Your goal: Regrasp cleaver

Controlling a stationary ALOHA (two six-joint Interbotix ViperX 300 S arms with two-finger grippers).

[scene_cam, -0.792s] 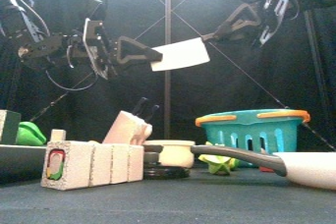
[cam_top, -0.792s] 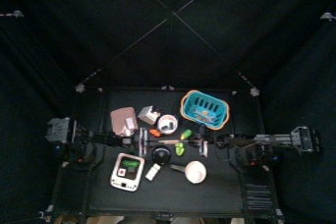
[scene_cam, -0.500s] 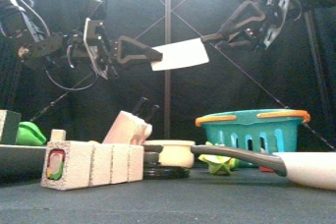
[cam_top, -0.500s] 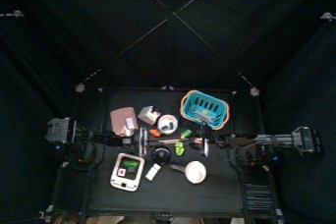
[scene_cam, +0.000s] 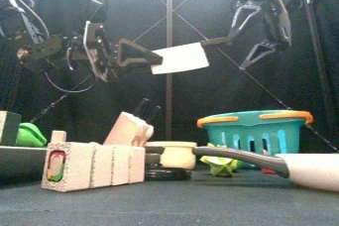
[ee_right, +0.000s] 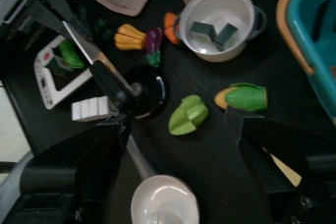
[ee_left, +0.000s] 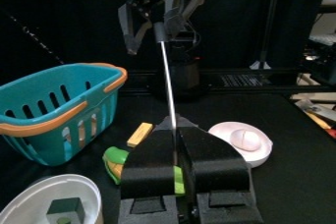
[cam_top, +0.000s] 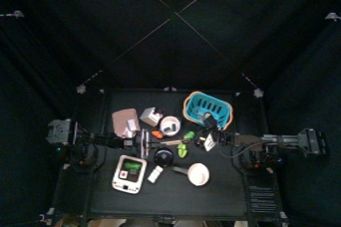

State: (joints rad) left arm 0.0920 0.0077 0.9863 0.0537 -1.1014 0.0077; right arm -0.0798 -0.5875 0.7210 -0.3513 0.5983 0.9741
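Observation:
The cleaver (scene_cam: 180, 59) hangs high over the table, its white blade flat toward the front camera and its dark handle pointing up and to the right. My left gripper (scene_cam: 138, 52) is shut on the blade's left end. In the left wrist view the blade (ee_left: 165, 81) stands edge-on as a thin line rising from my shut left gripper (ee_left: 168, 138). My right gripper (scene_cam: 255, 22) is open, empty, and apart from the handle on its right. It also shows beyond the blade in the left wrist view (ee_left: 160, 2). In its own view the right gripper (ee_right: 171, 144) is spread wide.
On the table below stand a teal basket (scene_cam: 259, 129), a white pan (scene_cam: 311, 170), a pink board (scene_cam: 129, 128), a white block with a label (scene_cam: 86, 164) and a green vegetable (scene_cam: 219, 164). A white bowl (ee_right: 217, 22) lies beside the basket.
My right gripper has let go of the cleaver's handle, opened, and drawn back to the right. The left gripper still holds the blade in the same place.

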